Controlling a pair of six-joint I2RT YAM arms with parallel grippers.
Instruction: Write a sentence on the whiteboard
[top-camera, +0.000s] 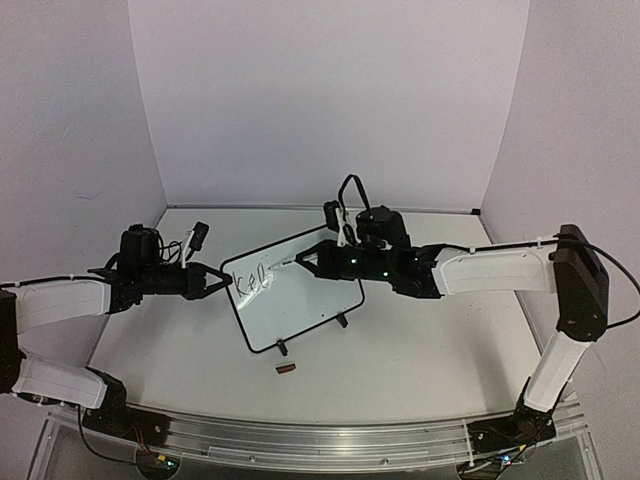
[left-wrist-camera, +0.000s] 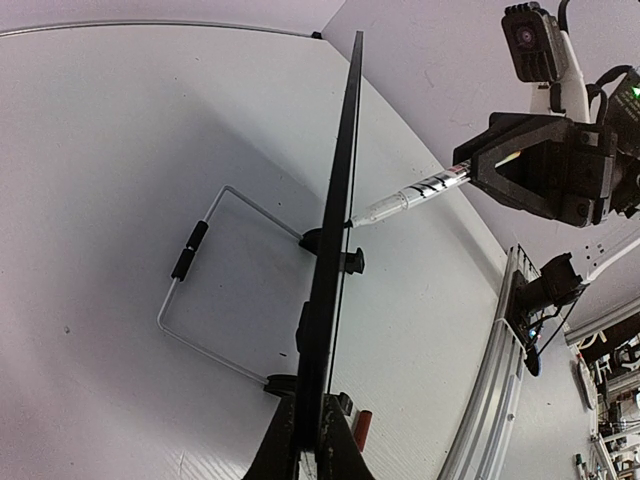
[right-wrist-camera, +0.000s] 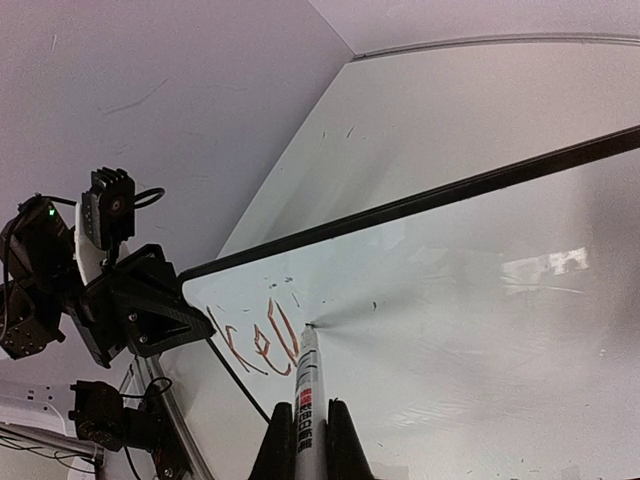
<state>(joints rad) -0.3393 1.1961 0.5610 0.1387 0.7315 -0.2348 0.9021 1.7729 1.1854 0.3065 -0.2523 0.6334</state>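
Right tool (top-camera: 308, 262): fingers closed on the barrel of one marker (right-wrist-camera: 306, 385), which juts out beyond the fingertips. The marker's tip touches the white face of the whiteboard (top-camera: 310, 300), just right of the lettering. Left tool (top-camera: 215, 282): fingers clamped on the board's left edge, the thin black rim pinched between them; in the left wrist view the board is seen edge-on, running straight out from this tool. The single whiteboard is rectangular with rounded corners and tilted back, and it lies between the two tools. Its two small black feet (top-camera: 283, 349) are on the lower edge, on the near side of both tools. The sentence (right-wrist-camera: 256, 345) is present only as a few thin handwritten letters beginning "ke". They form one line at the board's upper left, between the left tool's fingertips and the marker tip. They look dark from above and reddish in the right wrist view. Behind the board, one wire stand (left-wrist-camera: 190, 250) rests on the surface (top-camera: 420, 350). One small reddish-brown piece (top-camera: 286, 369) lies on the surface nearer the arm bases than either tool, just in front of the board's left foot.
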